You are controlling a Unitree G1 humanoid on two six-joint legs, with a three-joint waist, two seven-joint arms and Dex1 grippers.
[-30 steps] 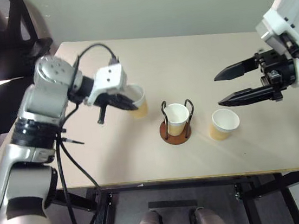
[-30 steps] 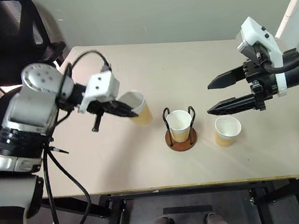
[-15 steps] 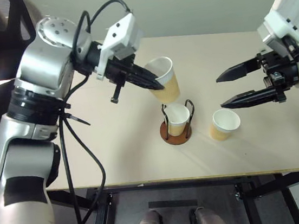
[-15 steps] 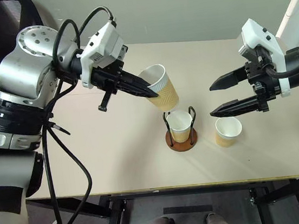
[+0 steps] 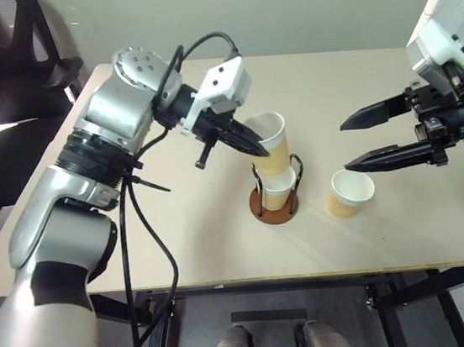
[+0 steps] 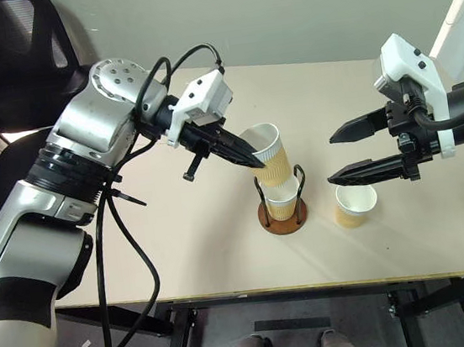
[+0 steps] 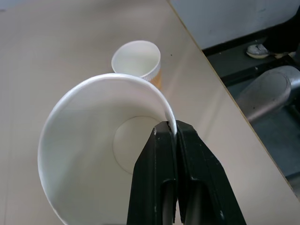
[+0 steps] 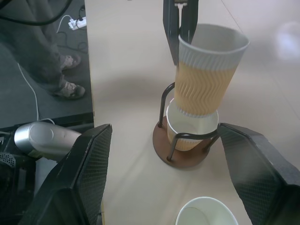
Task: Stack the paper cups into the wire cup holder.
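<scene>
My left gripper (image 5: 259, 148) is shut on the rim of a tan paper cup (image 5: 269, 142), pinching the white wall between its black fingers (image 7: 165, 154). That cup leans a little, and its bottom sits in the mouth of a second cup (image 8: 191, 129) standing inside the wire cup holder (image 5: 273, 209) with the reddish-brown base. A third cup (image 5: 349, 192) stands upright on the table just right of the holder. My right gripper (image 5: 344, 144) hangs open above that cup, with nothing between its fingers.
The pale table (image 5: 180, 231) has its front edge close below the holder. A black office chair (image 5: 0, 75) stands off the table's far left corner. Beside the table, a person's legs and feet (image 8: 65, 79) and a power strip with cables lie on the floor.
My left gripper lifted its cup from the table's left side, carried it right, and lowered it into the cup in the holder. The right gripper stayed where it was, open.
</scene>
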